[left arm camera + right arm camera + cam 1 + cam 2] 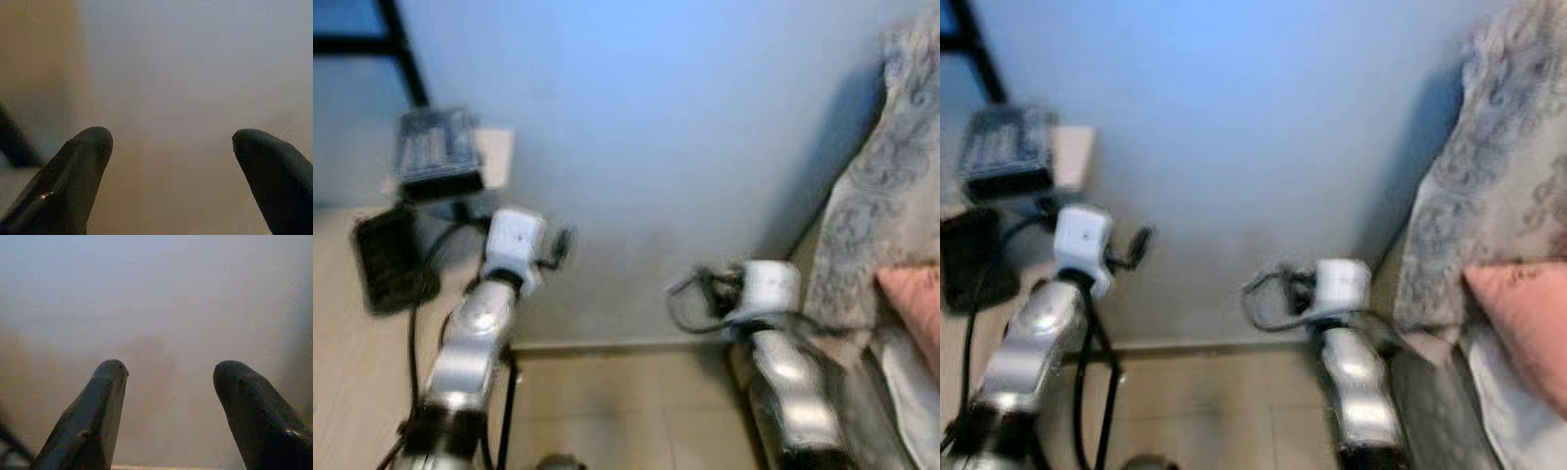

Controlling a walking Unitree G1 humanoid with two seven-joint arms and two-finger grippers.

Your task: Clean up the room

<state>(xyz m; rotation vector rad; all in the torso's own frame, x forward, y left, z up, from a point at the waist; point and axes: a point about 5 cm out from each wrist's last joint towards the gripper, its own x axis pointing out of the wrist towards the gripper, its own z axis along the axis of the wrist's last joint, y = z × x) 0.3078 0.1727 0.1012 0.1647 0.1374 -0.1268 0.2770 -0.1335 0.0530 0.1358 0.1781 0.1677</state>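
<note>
Facing pale blue wall (685, 147) | tiled floor (607, 411) | patterned bedcover (891, 186) right

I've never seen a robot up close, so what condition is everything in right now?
Left gripper: open, holding nothing.
Right gripper: open, holding nothing.
Pink cushion: lying on the grey patterned bedcover.
Dark box: upright near the wall; blurred.

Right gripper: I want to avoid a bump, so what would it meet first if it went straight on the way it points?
Most likely the plain pale blue wall. The right gripper is open and points straight at it, nothing between. The blur leaves depth unclear.
</note>
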